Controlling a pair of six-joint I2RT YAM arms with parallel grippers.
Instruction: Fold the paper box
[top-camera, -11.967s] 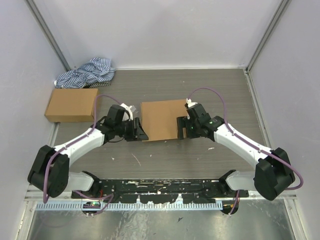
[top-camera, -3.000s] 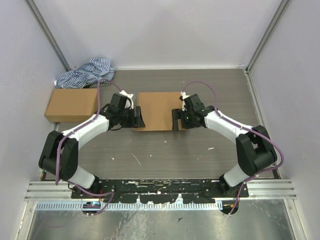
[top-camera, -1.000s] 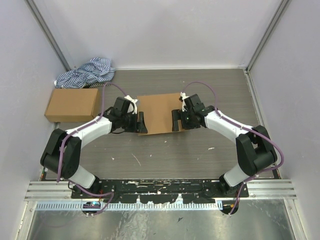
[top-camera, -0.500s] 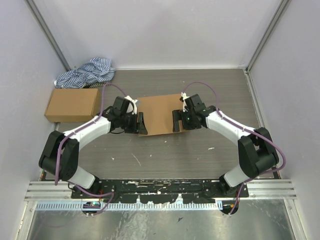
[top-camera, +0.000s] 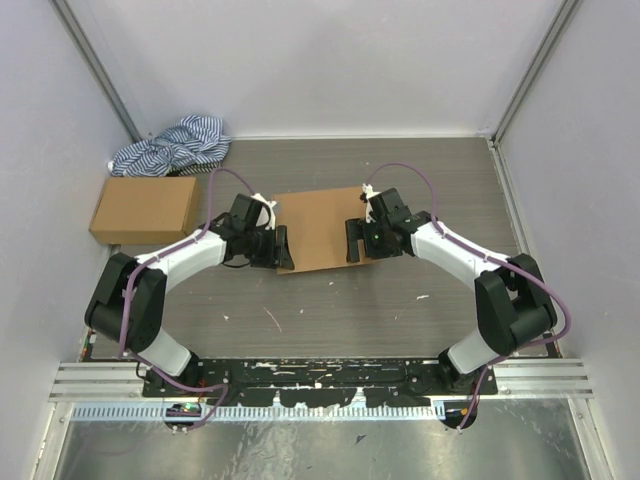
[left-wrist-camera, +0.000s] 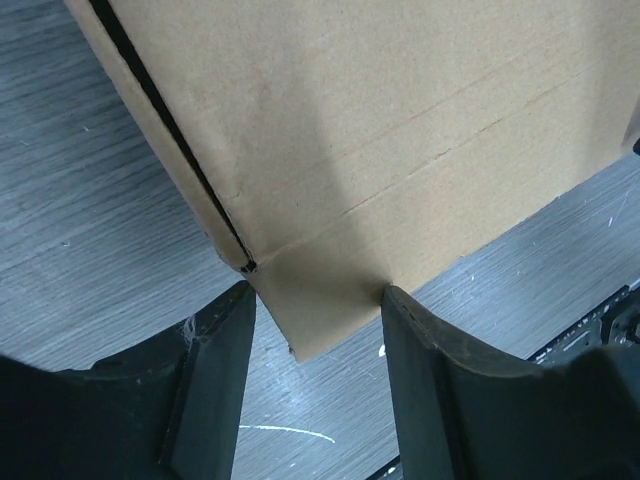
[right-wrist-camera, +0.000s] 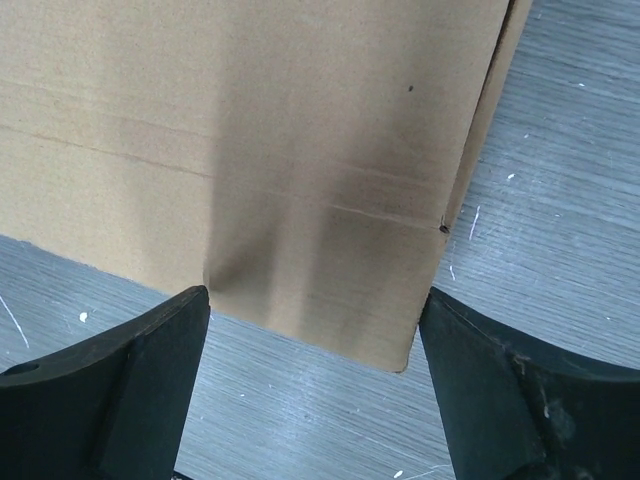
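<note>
The paper box (top-camera: 318, 228) is plain brown cardboard, lying flat in the middle of the table and turned slightly askew. My left gripper (top-camera: 281, 247) is at its near left corner, and my right gripper (top-camera: 353, 240) is at its right side. In the left wrist view, the left gripper (left-wrist-camera: 318, 295) is open, with the box's corner flap (left-wrist-camera: 330, 300) between its fingertips and a dark slit along the box's left edge. In the right wrist view, the right gripper (right-wrist-camera: 315, 300) is open wide, and the box's near corner (right-wrist-camera: 330, 280) lies between its fingers.
A sealed oblong brown carton (top-camera: 143, 209) lies at the left edge of the table. A blue-and-white striped cloth (top-camera: 172, 146) is bunched behind it in the far left corner. Walls enclose the table on the left, right and back.
Since 3 s ago the box has shifted a little nearer and turned slightly askew. Over the last second the left gripper edged slightly right. The right gripper has hardly moved.
</note>
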